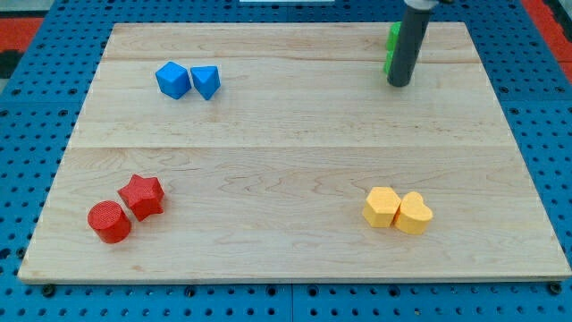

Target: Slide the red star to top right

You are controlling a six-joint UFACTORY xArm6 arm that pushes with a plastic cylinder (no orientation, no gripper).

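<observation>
The red star (pixel 142 196) lies at the board's lower left, touching a red cylinder (pixel 109 222) at its lower left. My tip (pixel 399 84) is at the view's top right, far from the star. The dark rod stands in front of green blocks (pixel 392 38), which it mostly hides; their shape cannot be made out.
A blue cube-like block (pixel 173 80) and a blue wedge-like block (pixel 206 82) sit together at the upper left. A yellow hexagonal block (pixel 382 207) and a yellow heart-like block (pixel 414 213) touch at the lower right. The wooden board (pixel 286 152) lies on a blue pegboard.
</observation>
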